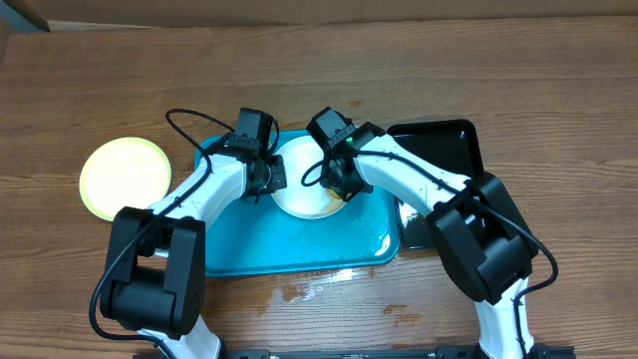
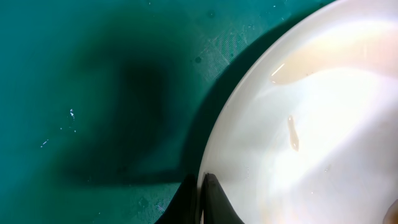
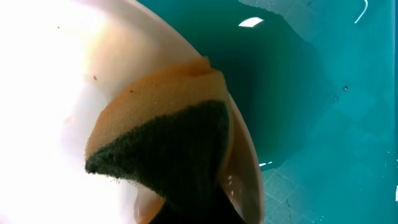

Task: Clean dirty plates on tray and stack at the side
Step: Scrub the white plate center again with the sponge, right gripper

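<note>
Both arms are working over the turquoise tray (image 1: pixel 259 244), which is sitting in the middle of the wooden table (image 1: pixel 558 80). A white plate (image 1: pixel 299 194) is lying on the far half of that tray, right between the two wrists. The left gripper (image 1: pixel 267 176) is pinching the plate's left rim, its jaws closed tight with the thin edge caught between them; the left wrist view is showing the dark fingertips (image 2: pixel 208 202) clamping that rim from below. A thin brownish streak (image 2: pixel 292 134) is showing on the plate's glossy inner surface.

On the other side, the right gripper (image 1: pixel 339 187) is clasping a sponge (image 3: pixel 161 149), jaws squeezed narrow around it. The sponge is folded, yellow foam outside and dark green scouring face toward the camera, and it is pressing against the plate near its right rim.

Off to the left, a yellow-green plate (image 1: pixel 125 178) is resting on the bare table, well apart from the tray. A black tray (image 1: pixel 444 145) is sitting just beside the turquoise one on the right. Water is glistening in the tray's near right corner, and a small puddle (image 1: pixel 319 284) is spreading on the table just in front of it.
</note>
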Action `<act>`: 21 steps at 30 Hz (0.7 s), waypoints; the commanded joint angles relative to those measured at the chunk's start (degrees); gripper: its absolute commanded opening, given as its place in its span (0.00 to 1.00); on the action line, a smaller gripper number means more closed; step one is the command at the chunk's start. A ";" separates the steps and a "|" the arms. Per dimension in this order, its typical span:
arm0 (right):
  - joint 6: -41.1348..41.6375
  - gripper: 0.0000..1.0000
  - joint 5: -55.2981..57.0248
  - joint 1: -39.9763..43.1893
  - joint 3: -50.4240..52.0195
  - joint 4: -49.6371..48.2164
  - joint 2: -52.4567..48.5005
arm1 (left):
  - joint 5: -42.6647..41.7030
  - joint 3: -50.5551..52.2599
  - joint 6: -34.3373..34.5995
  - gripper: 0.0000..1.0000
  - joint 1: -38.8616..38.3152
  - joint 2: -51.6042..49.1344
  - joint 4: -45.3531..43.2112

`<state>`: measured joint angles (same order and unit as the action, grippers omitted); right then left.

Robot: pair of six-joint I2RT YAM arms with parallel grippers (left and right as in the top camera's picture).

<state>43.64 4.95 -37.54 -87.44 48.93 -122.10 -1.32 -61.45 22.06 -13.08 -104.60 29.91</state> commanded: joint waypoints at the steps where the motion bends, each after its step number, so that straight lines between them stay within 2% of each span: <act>1: 2.47 0.04 2.82 -0.15 2.78 0.20 -5.33 | 1.88 0.92 -1.36 0.04 0.42 -1.79 0.04; 8: 2.45 0.04 2.47 0.61 3.96 -4.11 -5.95 | 1.86 0.92 -1.99 0.04 0.42 -1.79 0.07; 15: -1.64 0.04 1.44 0.66 5.42 -13.51 -5.97 | 1.88 0.92 -2.47 0.04 0.42 -1.79 0.04; 21: -1.66 0.04 1.42 1.18 6.01 -18.84 -5.97 | 1.90 0.92 -2.86 0.04 0.42 -1.79 0.07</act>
<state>42.89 6.63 -37.41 -84.58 30.68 -122.93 -1.32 -61.45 20.78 -13.08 -104.60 29.91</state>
